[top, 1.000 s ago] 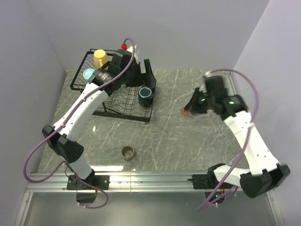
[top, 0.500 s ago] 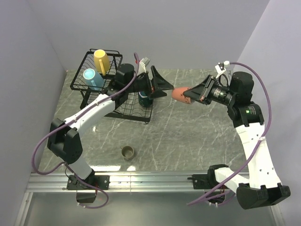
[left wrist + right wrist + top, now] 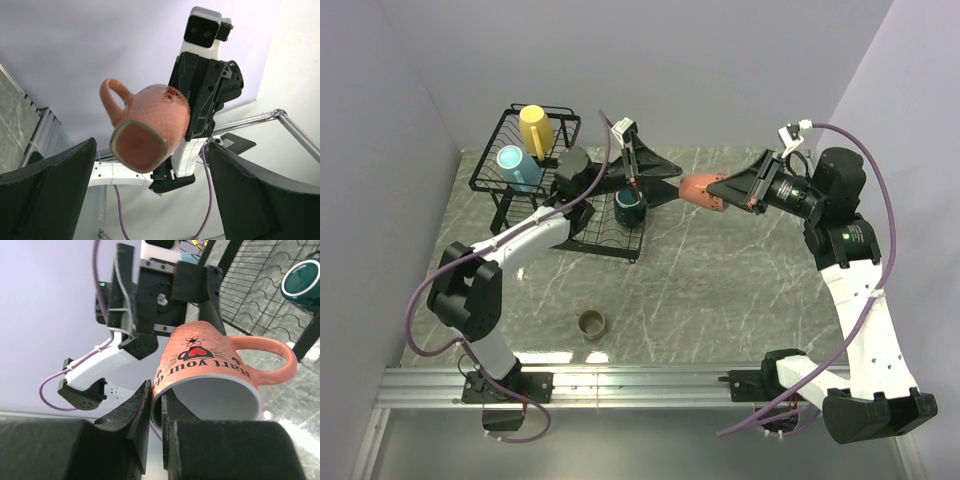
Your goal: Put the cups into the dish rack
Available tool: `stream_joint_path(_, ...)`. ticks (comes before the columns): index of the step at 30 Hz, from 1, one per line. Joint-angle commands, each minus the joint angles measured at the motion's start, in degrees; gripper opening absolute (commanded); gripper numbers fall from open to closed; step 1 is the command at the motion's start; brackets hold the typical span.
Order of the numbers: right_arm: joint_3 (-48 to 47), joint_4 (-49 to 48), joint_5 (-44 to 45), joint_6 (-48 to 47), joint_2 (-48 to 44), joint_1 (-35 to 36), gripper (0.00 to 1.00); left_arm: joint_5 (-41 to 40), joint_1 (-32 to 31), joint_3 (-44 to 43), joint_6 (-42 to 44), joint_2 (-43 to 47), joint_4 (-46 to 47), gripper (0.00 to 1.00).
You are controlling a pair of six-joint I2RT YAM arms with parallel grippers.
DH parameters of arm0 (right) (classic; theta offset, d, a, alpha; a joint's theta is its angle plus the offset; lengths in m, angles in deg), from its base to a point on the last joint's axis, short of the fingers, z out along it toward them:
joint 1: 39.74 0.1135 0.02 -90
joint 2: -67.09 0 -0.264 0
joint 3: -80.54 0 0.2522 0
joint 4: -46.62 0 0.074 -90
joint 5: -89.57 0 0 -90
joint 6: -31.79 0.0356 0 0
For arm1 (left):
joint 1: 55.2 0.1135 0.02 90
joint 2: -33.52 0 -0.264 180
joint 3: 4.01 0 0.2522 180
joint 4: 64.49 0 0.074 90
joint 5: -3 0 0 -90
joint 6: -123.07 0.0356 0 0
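The right hand point(image 3: 156, 412) pinched the salmon mug point(image 3: 150, 125) by its rim, holding it base-first between the wide-spread fingers of the left hand point(image 3: 655, 180), with the dish rack point(image 3: 570, 215) just behind that hand. The left likely needed to close squarely on the body, clear of the handle, before any release.

Lab booth: bare walls point(image 3: 720, 60), marble-look table point(image 3: 700, 290), aluminium rail point(image 3: 640, 380).
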Motion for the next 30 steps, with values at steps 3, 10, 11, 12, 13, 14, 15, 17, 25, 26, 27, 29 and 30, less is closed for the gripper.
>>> stream_joint_path(3, -0.29, -10.92, -2.21, 3.62, -0.35, -0.33, 0.0, 3.57, -0.14, -2.05, -3.03, -0.85, 5.22, 0.97)
stream_joint_path(10, 3.14, -15.59, -2.38, 6.44, -1.05, -0.51, 0.0, 3.74, -0.23, -2.05, -5.85, -1.29, 9.17, 0.95)
stream_joint_path(11, 3.67, -15.86, -2.3, 6.62, -1.23, -0.42, 0.0, 4.0, -0.22, -2.74, -6.2, -1.81, 9.44, 0.94)
stream_joint_path(12, 4.63, -16.81, -2.12, 6.88, -1.4, -0.42, 0.0, 4.44, -0.31, -3.19, -6.38, -1.99, 9.96, 0.93)
stream_joint_path(13, 5.16, -17.43, -1.94, 7.23, -1.67, -0.42, 0.0, 4.62, -0.31, -3.89, -6.73, -2.08, 10.23, 0.92)
stream_joint_path(14, 6.04, -18.83, -1.94, 7.84, -1.67, -0.59, 0.0, 4.79, -0.4, -4.24, -6.82, -2.43, 10.32, 0.91)
stream_joint_path(15, 6.4, -19.37, -1.94, 8.11, -1.76, -0.42, 0.0, 5.06, -0.49, -4.59, -6.82, -2.61, 10.15, 0.91)
stream_joint_path(17, 6.75, -19.72, -1.85, 8.11, -1.67, -0.42, 0.0, 5.5, -0.75, -5.38, -6.9, -3.13, 9.97, 0.89)
stream_joint_path(25, 7.54, -19.55, -2.12, 7.32, -1.67, -0.33, 0.0, 5.32, -1.72, -5.83, -7.43, -4.45, 10.58, 0.79)
stream_joint_path(26, 7.89, -19.46, -2.12, 7.15, -1.76, -0.33, 0.0, 5.41, -1.72, -5.92, -7.52, -4.63, 11.02, 0.78)
stream_joint_path(27, 8.15, -19.55, -2.03, 7.15, -1.93, -0.33, 0.0, 5.32, -1.72, -6.0, -7.78, -4.8, 11.28, 0.75)
stream_joint_path(29, 8.51, -19.64, -2.21, 7.15, -2.02, -0.33, 0.0, 5.32, -1.72, -6.44, -8.14, -5.16, 11.81, 0.73)
stream_joint_path(30, 8.77, -19.55, -2.29, 7.23, -1.93, -0.42, 0.0, 5.32, -1.81, -6.53, -8.22, -5.25, 11.99, 0.72)
